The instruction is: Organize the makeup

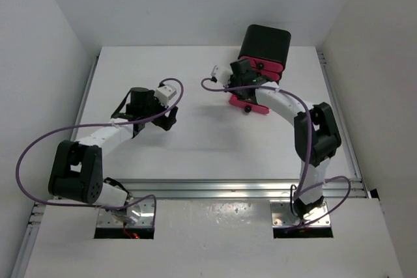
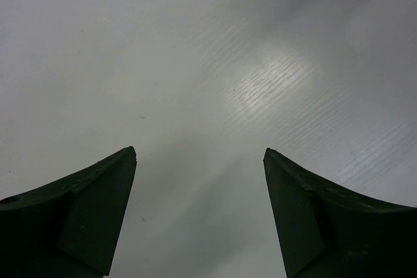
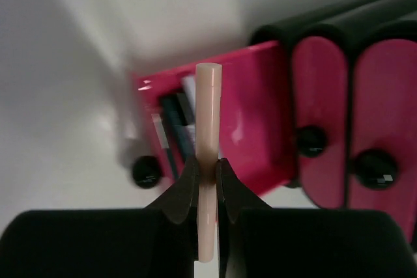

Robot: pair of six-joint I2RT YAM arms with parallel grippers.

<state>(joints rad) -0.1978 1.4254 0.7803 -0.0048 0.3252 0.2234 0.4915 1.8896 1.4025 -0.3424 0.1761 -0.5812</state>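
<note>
My right gripper [image 3: 207,164] is shut on a pale pink stick [image 3: 208,109] and holds it lengthwise over the open pink drawer [image 3: 257,112] of the black box [image 1: 264,45]. Dark pencils and a white item [image 3: 172,125] lie inside that drawer. In the top view the right gripper [image 1: 244,81] sits just above the pulled-out drawer [image 1: 250,104]. My left gripper [image 2: 200,154] is open and empty over bare white table; in the top view it [image 1: 171,118] is left of centre. No other makeup shows.
Two closed pink drawers [image 3: 320,96] with black knobs [image 3: 375,168] are above the open one. The open drawer's knob [image 3: 146,171] points toward me. White walls enclose the table [image 1: 195,141] on three sides.
</note>
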